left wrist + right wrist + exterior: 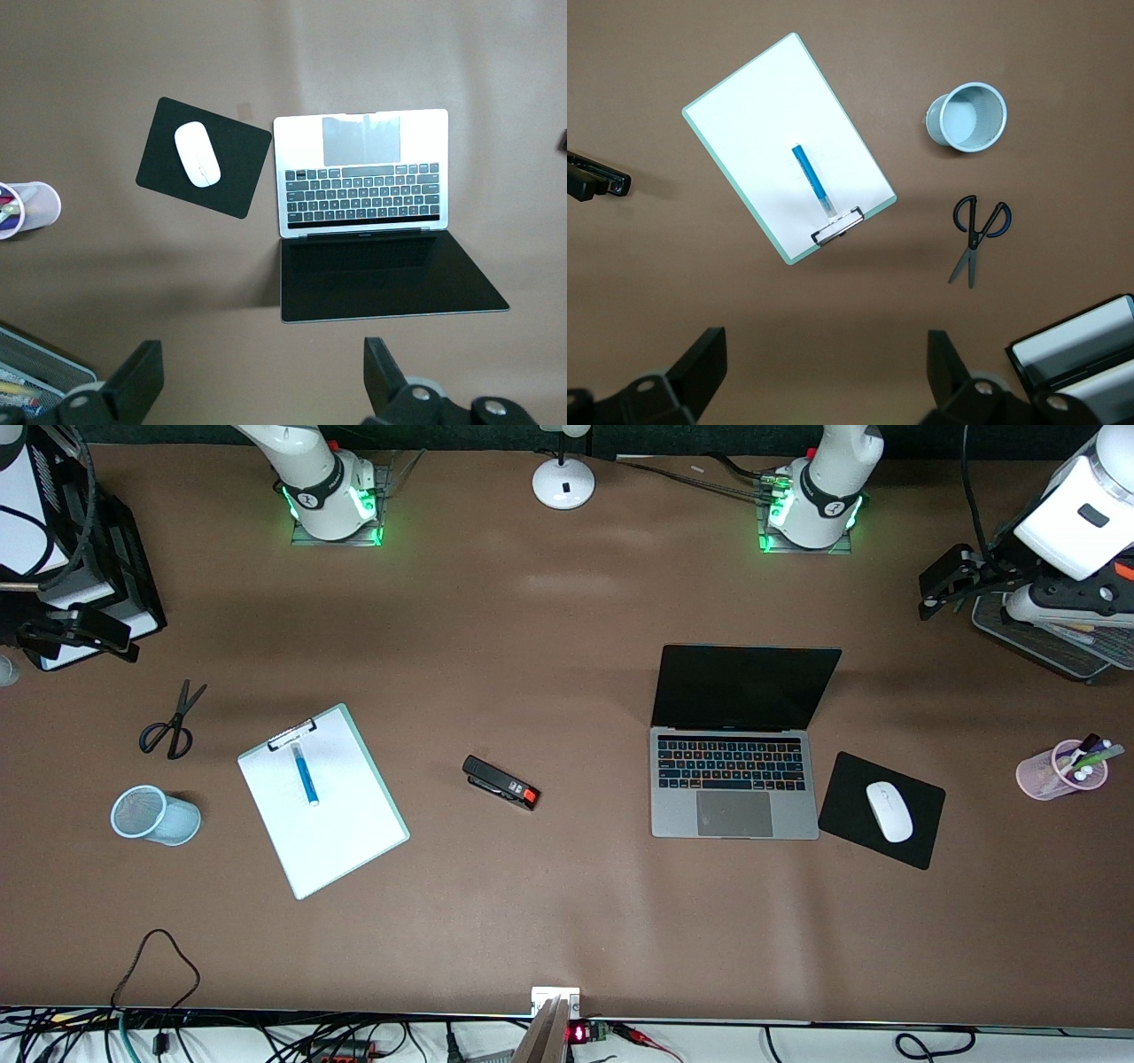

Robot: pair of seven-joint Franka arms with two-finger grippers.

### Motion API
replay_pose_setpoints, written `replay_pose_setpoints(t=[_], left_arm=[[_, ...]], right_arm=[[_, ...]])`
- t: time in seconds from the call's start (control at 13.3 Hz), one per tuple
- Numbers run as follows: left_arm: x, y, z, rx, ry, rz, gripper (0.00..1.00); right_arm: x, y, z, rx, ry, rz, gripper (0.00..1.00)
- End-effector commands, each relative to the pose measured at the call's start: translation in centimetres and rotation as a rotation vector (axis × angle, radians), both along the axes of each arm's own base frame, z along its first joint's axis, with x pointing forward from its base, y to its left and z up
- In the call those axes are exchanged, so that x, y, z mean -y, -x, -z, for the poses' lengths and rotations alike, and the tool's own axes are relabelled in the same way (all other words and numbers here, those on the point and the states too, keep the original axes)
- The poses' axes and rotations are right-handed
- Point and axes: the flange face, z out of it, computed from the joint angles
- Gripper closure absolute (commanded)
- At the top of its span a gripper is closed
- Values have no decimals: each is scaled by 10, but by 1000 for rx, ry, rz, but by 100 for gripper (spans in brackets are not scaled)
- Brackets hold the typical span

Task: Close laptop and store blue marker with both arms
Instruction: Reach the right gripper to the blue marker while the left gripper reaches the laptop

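The silver-grey laptop (733, 779) stands open on the table toward the left arm's end, its screen black; it also shows in the left wrist view (363, 177). The blue marker (305, 773) lies on a white clipboard (341, 837) toward the right arm's end, and shows in the right wrist view (810, 177). My left gripper (941, 593) is open and empty, up in the air beside a mesh tray; its fingers (133, 385) stand wide apart. My right gripper (78, 633) is open and empty, up over the table's end by a black box, fingers (700, 372) wide apart.
A black stapler (500, 782) lies between clipboard and laptop. A white mouse (889, 811) sits on a black pad (850, 779). A pink pen cup (1059, 772), a mesh tray (1045, 642), a light-blue mesh cup (155, 815), scissors (173, 722) and a black box (124, 558) stand near the ends.
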Motion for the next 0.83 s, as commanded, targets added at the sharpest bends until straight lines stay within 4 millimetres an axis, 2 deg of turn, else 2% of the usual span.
replay_pose_setpoints(t=[0.0, 0.3, 0.45, 0.6, 0.75], left_arm=[[5, 2, 0, -1, 18, 29, 0], [0, 2, 0, -7, 17, 20, 0], [0, 5, 4, -37, 16, 20, 0], [2, 10, 16, -88, 11, 25, 0], [8, 15, 32, -126, 6, 31, 0]], right_arm=[[-4, 7, -1, -8, 1, -15, 0], [-3, 3, 2, -2, -3, -12, 0], [-2, -5, 16, -23, -7, -6, 0], [-6, -18, 36, -28, -4, -13, 0], [-21, -33, 59, -30, 0, -38, 0]])
